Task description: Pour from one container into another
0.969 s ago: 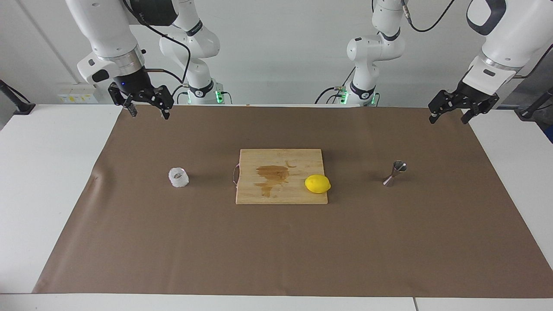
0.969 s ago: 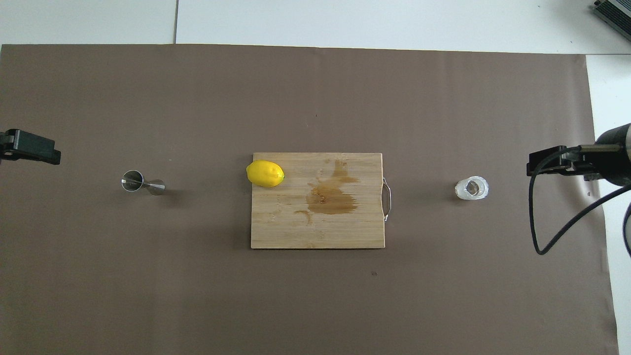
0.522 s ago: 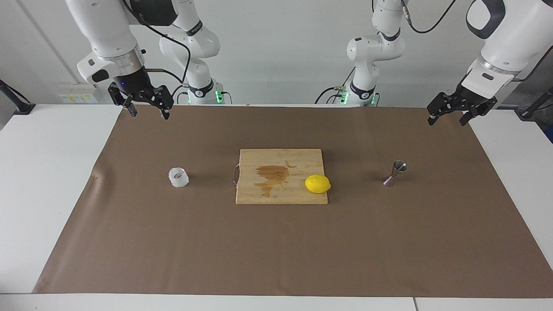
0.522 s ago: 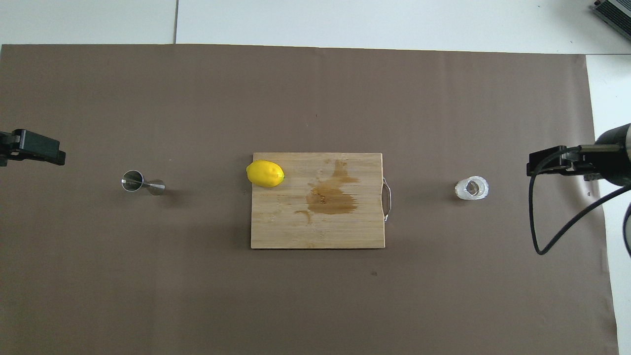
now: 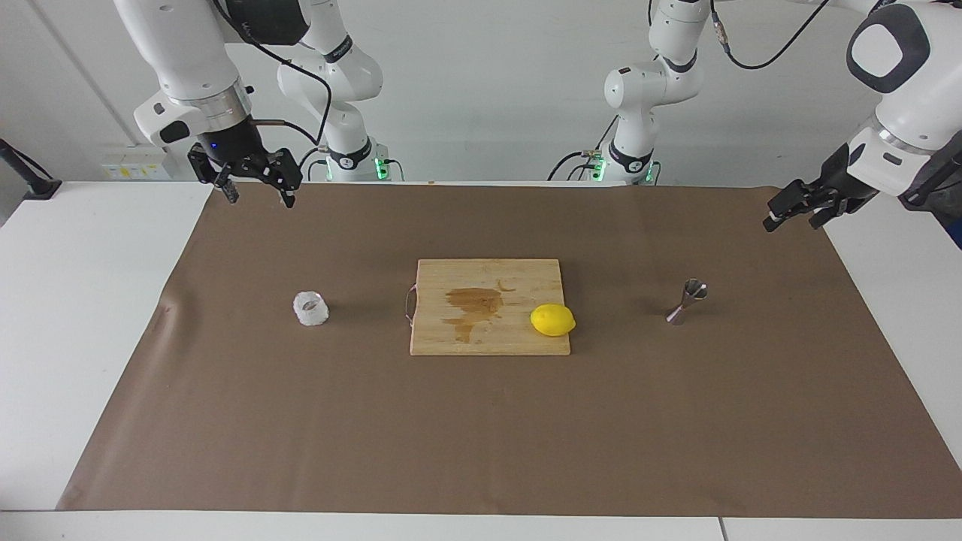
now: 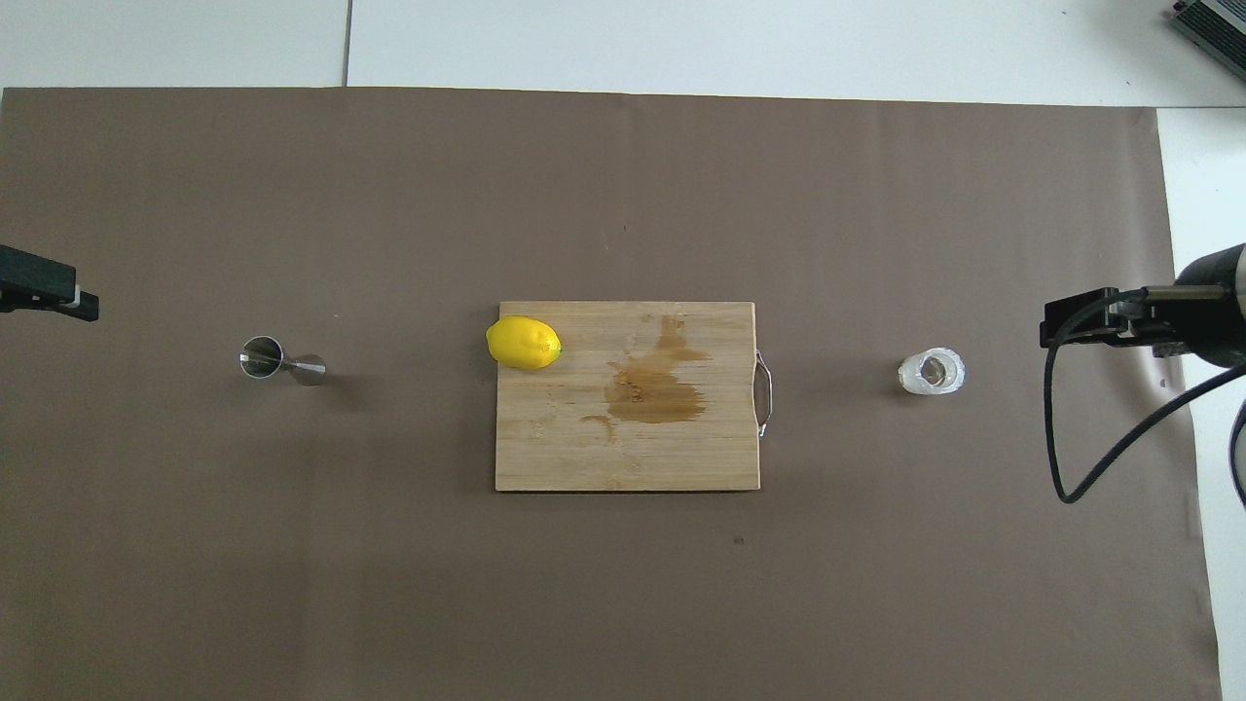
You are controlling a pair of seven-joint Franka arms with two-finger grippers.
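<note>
Toward the right arm's end of the brown mat, the right gripper (image 5: 255, 182) hangs spread above the squat whitish textured glass tumbler (image 5: 310, 309). Midway lies a bamboo cutting board (image 5: 488, 274) bearing a yellow lemon (image 5: 552, 320). Near the left arm's end stands the small steel hourglass jigger (image 5: 685, 300); the left gripper (image 5: 791, 216) hovers there, its fingers spread too.

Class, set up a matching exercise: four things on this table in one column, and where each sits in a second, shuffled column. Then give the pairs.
Things:
1. lemon
2. tumbler
3. jigger
4. stain

Places:
A. on the brown mat, toward the left arm's end
B. middle of the cutting board
C. on the board's edge, at the end without the handle
D. on the brown mat, toward the right arm's end

Pairs: 1-C, 2-D, 3-A, 4-B
</note>
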